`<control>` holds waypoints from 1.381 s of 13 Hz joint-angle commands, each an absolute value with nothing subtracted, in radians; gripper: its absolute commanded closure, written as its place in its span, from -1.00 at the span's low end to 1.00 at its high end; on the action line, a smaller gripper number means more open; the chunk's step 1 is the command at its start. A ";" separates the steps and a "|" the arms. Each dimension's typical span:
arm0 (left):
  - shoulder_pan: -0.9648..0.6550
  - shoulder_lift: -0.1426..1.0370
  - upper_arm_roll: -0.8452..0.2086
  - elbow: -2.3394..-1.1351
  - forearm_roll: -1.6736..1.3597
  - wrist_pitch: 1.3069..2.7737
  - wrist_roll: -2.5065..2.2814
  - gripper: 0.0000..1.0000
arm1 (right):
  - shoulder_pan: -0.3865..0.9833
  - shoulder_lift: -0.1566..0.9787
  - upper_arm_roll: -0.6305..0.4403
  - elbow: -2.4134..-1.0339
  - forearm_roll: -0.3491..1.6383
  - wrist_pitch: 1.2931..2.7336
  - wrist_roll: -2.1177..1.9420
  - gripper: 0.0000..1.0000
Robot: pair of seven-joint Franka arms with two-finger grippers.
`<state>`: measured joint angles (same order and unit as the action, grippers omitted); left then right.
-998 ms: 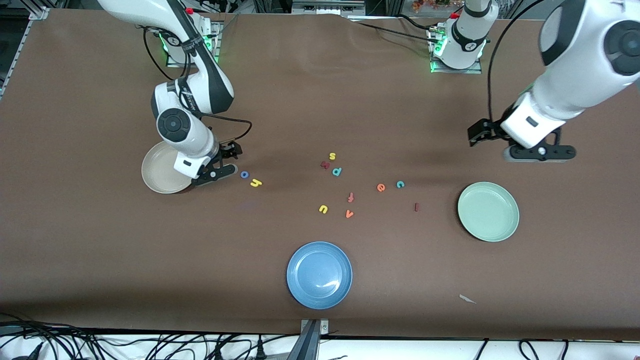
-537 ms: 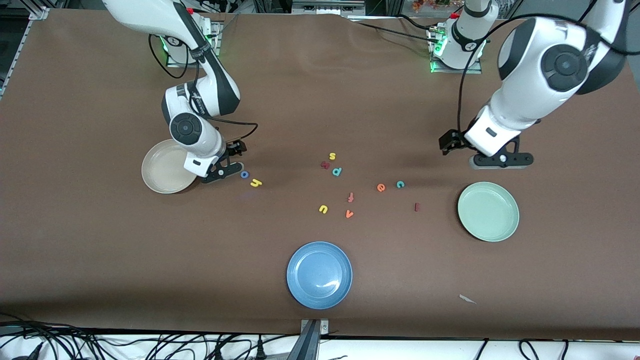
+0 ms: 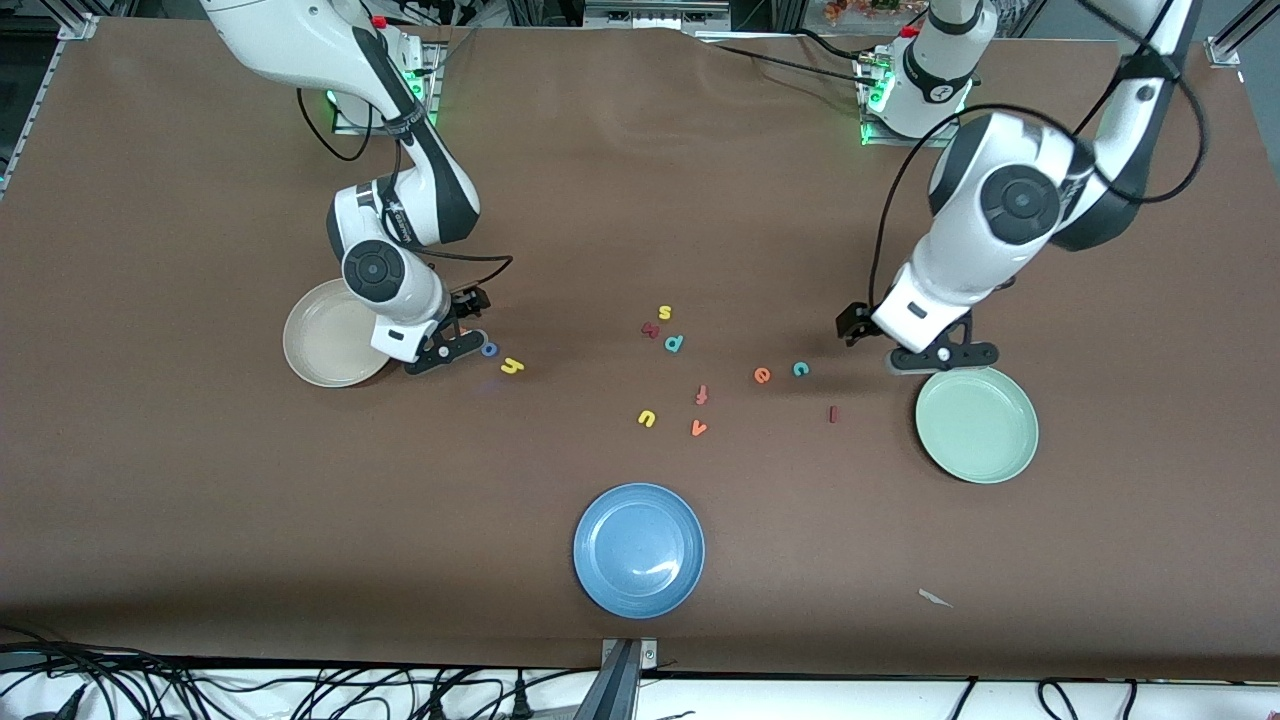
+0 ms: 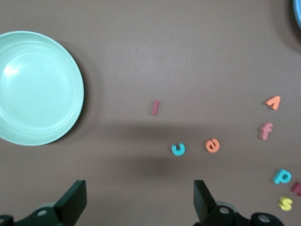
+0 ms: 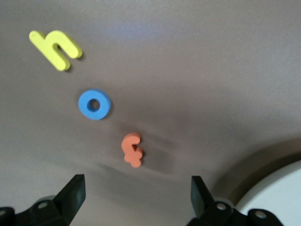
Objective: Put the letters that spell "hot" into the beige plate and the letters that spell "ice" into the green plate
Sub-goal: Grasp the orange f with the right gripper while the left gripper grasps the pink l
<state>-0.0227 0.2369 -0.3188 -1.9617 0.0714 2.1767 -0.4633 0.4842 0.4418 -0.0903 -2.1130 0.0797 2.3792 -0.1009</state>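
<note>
Brown worktop: the open right end effector [image 5: 134, 195] should descend squarely over the small orange "t" [image 5: 132, 149]; the left end effector [image 4: 139, 200], open, hovers.

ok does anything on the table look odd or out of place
One thing: a small pale scrap lies on the brown table, nearer the front camera than the green plate. It is not a letter or a plate; what it is cannot be told. The plates sit flat, and nothing looks spilled or broken.
</note>
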 commanded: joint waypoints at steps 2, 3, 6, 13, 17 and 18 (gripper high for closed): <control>-0.037 0.354 -0.322 -1.944 0.117 2.285 -0.505 -1.00 | 0.479 0.472 -0.084 -2.105 0.092 2.483 -0.115 -0.98; -0.037 0.385 -0.322 -1.942 0.136 2.328 -0.505 -1.00 | 0.479 0.476 -0.083 -2.105 0.092 2.484 -0.107 -0.97; -0.041 0.451 -0.322 -1.928 0.230 2.385 -0.505 -1.00 | 0.479 0.488 -0.080 -2.109 0.113 2.482 -0.107 -0.86; -0.034 0.643 -0.319 -1.796 0.367 2.387 -0.485 -1.00 | 0.480 0.489 -0.077 -2.109 0.137 2.479 -0.107 -0.30; -0.022 0.673 -0.319 -1.778 0.362 2.387 -0.402 -0.99 | 0.483 0.491 -0.068 -2.109 0.137 2.479 -0.107 0.16; -0.017 0.673 -0.319 -1.778 0.357 2.387 -0.400 -0.93 | 0.483 0.497 -0.067 -2.109 0.137 2.479 -0.107 0.32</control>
<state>-0.0288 0.6633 -0.3147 -1.8030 0.3348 2.3937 -0.4287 0.4853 0.4822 -0.0843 -2.1098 0.1162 2.4687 -0.1003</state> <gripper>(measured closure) 0.004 0.546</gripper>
